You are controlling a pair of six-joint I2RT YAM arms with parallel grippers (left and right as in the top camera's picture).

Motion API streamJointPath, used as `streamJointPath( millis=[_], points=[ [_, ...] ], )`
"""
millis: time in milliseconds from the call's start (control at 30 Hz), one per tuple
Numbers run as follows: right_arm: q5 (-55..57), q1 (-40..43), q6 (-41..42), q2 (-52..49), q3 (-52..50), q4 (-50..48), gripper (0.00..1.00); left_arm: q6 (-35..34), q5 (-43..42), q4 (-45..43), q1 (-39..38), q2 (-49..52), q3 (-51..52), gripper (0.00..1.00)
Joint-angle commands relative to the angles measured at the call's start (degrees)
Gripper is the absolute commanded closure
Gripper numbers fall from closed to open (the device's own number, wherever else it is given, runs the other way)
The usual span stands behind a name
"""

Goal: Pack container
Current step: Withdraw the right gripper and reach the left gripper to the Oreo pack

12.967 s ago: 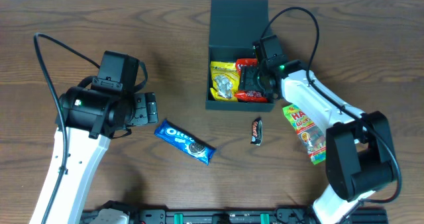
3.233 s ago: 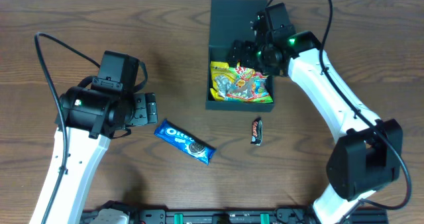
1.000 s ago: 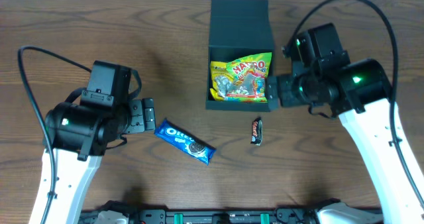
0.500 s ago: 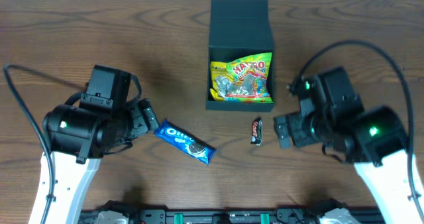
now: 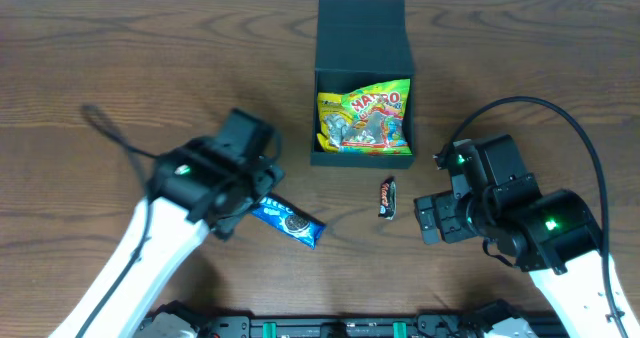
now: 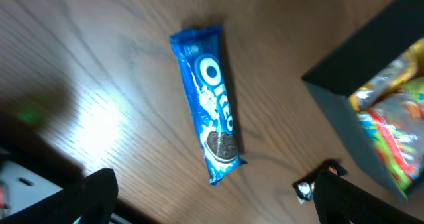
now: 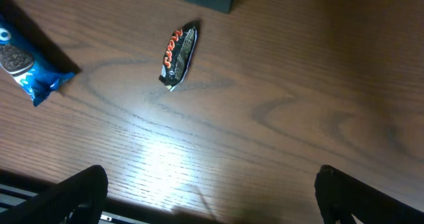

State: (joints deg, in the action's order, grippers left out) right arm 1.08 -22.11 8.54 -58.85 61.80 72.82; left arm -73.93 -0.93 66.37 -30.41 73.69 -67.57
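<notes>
Wooden table (image 5: 150, 58) carries three items. Oreo packet (image 6: 212, 105) lies just ahead of left gripper (image 6: 218, 199). Small dark candy bar (image 7: 179, 54) lies ahead of right gripper (image 7: 212, 199). Container (image 5: 362, 160) stands farther ahead of both.
</notes>
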Motion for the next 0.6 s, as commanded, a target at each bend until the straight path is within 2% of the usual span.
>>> streamJointPath(
  millis=[0,200,367,567],
  points=[
    [0.3,-0.8,0.7,0.5,-0.1,0.0,0.01,-5.5,0.2,-1.4,-1.0,4.0,1.3,0.05],
    [0.0,-0.8,0.7,0.5,-0.1,0.2,0.01,-5.8,-4.9,-3.7,-1.1,13.0,1.8,0.05],
    [0.0,-0.8,0.7,0.5,-0.1,0.3,0.01,-2.0,-5.1,-5.8,-2.0,18.8,1.9,0.05],
    [0.0,-0.8,0.7,0.5,-0.1,0.3,0.01,-1.8,-4.2,-10.9,-5.0,20.5,3.7,0.05]
  ],
)
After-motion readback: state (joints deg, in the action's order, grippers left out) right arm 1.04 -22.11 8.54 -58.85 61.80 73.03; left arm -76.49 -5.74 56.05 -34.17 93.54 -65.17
